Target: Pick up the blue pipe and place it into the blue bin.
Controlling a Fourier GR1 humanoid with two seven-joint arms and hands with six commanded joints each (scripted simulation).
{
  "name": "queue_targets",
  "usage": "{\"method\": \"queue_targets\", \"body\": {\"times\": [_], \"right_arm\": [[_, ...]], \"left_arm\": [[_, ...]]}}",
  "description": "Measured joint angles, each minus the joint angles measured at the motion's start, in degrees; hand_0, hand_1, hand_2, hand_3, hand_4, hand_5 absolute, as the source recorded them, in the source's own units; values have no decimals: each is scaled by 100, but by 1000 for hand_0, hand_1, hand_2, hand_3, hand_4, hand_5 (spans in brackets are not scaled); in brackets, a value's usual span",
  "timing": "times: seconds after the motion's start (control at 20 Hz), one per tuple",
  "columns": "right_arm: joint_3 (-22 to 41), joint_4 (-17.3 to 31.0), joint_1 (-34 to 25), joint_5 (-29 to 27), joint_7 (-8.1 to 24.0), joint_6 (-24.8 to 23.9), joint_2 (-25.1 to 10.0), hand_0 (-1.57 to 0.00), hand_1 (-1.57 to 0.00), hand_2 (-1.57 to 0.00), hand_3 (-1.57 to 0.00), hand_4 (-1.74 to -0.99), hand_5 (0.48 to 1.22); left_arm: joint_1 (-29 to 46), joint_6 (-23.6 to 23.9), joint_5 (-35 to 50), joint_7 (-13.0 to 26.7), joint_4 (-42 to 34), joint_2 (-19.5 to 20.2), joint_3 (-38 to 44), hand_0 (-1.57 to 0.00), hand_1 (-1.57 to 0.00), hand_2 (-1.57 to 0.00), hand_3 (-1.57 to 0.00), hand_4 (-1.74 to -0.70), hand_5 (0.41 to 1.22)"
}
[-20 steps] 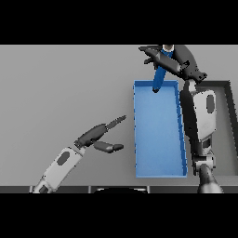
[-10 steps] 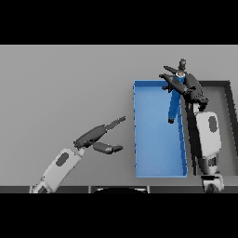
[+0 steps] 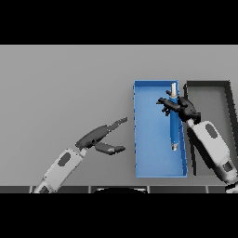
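Worktop [image 3: 65, 79]: grey, carrying two bins on its right side.
Left hand [image 3: 100, 136]: over bare worktop left of the blue bin, fingers straight and spread, thumb apart below them, holding nothing.
Blue bin [image 3: 153, 163]: long, open-topped, just beside a dark bin.
Blue pipe [image 3: 174, 125]: inside the blue bin along its right wall, lengthwise, grey tips at both ends.
Right hand [image 3: 180, 106]: over the pipe's upper part, fingers curled around it.
Dark bin [image 3: 228, 90]: right of the blue one.

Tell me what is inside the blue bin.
The blue pipe lies lengthwise along the blue bin's right side, with the right hand curled round its upper part, covering that stretch. Nothing else shows inside.
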Motion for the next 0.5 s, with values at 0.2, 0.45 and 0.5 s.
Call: {"method": "queue_targets", "body": {"times": [0.2, 0.45, 0.5], "right_arm": [[1023, -1, -470, -1061, 0, -143, -589, -383, -362, -349, -211, -1234, 1091], [1638, -248, -759, -528, 1, 272, -907, -154, -118, -114, -68, -1192, 907], [1703, -219, -738, -472, 2, 325, -890, -123, -94, -91, -55, -1189, 880]], "left_arm": [[32, 9, -44, -1, 7, -9, -38, 1, 1, 1, 1, -827, 477], [13, 2, 21, -6, -63, 47, 18, 1, 1, 1, 1, -831, 472], [-1, 6, 4, 13, -19, 28, 12, 1, 1, 1, 1, -831, 471]]}}
